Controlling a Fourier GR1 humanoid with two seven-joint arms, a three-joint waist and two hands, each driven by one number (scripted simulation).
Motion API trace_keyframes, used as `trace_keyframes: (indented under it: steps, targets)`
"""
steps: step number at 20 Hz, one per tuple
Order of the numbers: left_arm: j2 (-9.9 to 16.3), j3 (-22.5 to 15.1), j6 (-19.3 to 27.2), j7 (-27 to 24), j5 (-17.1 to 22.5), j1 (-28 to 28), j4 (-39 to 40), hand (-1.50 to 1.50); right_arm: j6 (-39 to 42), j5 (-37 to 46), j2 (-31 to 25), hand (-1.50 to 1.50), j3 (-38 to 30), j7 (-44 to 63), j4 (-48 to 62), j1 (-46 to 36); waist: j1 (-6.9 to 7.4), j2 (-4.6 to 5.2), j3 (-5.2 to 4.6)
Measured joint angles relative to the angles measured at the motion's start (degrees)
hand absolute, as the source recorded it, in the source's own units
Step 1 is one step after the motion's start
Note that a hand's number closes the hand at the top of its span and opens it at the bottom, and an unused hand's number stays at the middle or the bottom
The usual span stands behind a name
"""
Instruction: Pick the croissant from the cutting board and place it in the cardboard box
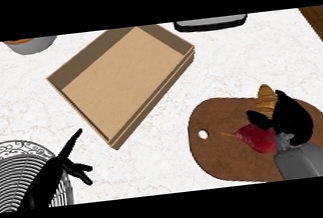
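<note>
While over the cutting board (221,147), right hand (290,119) curled onto croissant (267,98) (red item (257,138) beside), to lift toward far-left cardboard box (120,78).

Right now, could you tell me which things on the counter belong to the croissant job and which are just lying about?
Belonging to the job:
croissant, on the board, under the right hand
cutting board
cardboard box, with nothing in it

Just lying about:
red item on the board
wire rack, lower left, by the left hand
grey bowl, top left
dark appliance, top edge
</note>
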Motion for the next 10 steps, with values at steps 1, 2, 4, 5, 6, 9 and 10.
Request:
trace_keyframes:
  steps: [1, 2, 4, 5, 6, 9, 10]
  targets:
    - [-0.09, 0.04, -0.10, 0.07, -0.12, -0.11, 0.06, 0.00, 0.17, -0.16, 0.08, 1.50, -0.35, -0.08, 0.28, -0.40, 0.08, -0.01, -0.01]
    - [-0.14, 0.13, -0.26, 0.23, -0.12, -0.17, 0.07, 0.00, 0.34, -0.06, -0.02, 1.50, -0.56, -0.18, 0.38, -0.63, 0.09, -0.03, -0.05]
    - [-0.32, 0.27, -0.43, 0.40, -0.32, -0.30, 0.14, 0.00, 0.75, 0.08, -0.38, 1.50, -0.93, -0.50, 0.65, -0.92, 0.16, -0.06, -0.08]
    - [-0.33, 0.36, -0.59, 0.54, -0.32, -0.32, 0.11, 0.00, 0.86, 0.35, -0.45, 1.50, -0.78, -0.70, 0.55, -0.81, 0.14, -0.08, -0.14]
    - [-0.38, 0.46, -0.80, 0.64, -0.28, -0.39, 0.18, 0.00, 0.91, 0.86, -0.54, 1.50, -0.68, -0.81, 0.64, -0.91, 0.15, -0.09, -0.13]
    - [-0.50, 0.71, -1.41, 1.08, -0.22, -0.66, 0.23, 0.00, 1.10, 1.75, -1.56, 1.50, -0.80, -1.51, 1.34, -1.00, 0.25, -0.03, -0.21]
    - [-0.57, 0.80, -1.62, 1.04, -0.24, -0.67, 0.32, 0.00, 1.11, 2.40, -1.74, 1.50, -0.51, -1.53, 1.35, -1.00, 0.24, -0.05, -0.16]
